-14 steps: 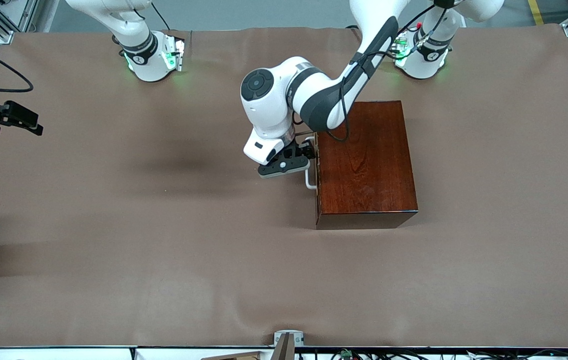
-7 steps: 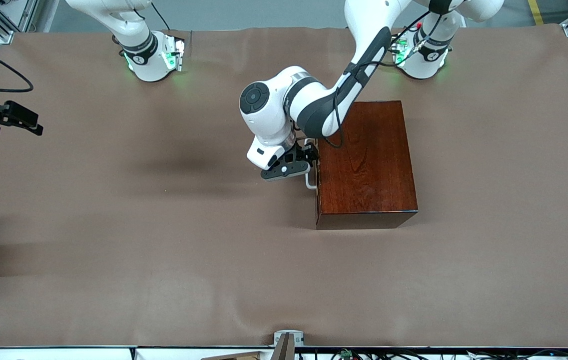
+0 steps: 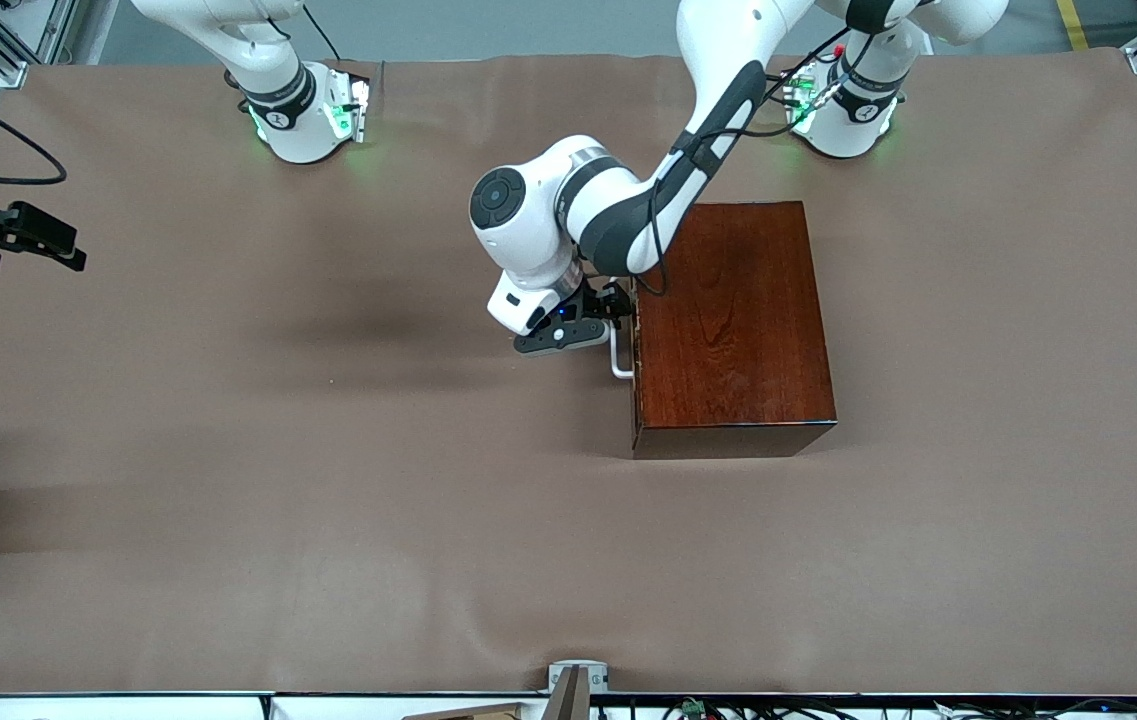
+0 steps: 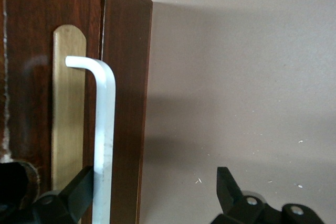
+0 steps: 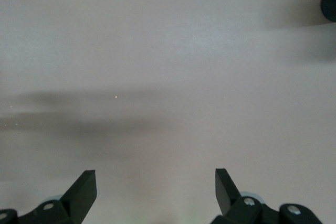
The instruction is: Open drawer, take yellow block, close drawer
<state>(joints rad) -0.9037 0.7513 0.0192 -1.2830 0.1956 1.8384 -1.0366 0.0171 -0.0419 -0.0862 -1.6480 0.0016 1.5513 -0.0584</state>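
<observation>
At the drawer front, the left gripper [image 3: 596,318] stands with its jaws wide apart, holding nothing. In the left wrist view, one finger [image 4: 79,192] touches or overlaps the handle [image 4: 103,129]; the second finger [image 4: 227,190] is well apart from it, over bare cloth. Whether the first finger presses the bar cannot be told. The front view shows only the handle's lower bend [image 3: 619,365], since the gripper covers the rest.

Drawer [image 4: 47,35] condition: shut, flush with the box [image 3: 731,320]. A brass plate [image 4: 67,108] lies on the drawer front under the handle. The drawer's inside is hidden, and the yellow block is not visible in any view.

The left arm reaches from its base across the box corner, hiding part of the lid.

Toward the right arm's end of the table, at the picture's edge, the right gripper [image 3: 23,235] waits over the cloth, jaws wide and empty. Its wrist view shows both fingers [image 5: 84,190] apart above bare cloth.

The table [image 3: 328,500] is covered by a brown cloth; the box stands toward the left arm's end, with the drawer front facing the right arm's end.
</observation>
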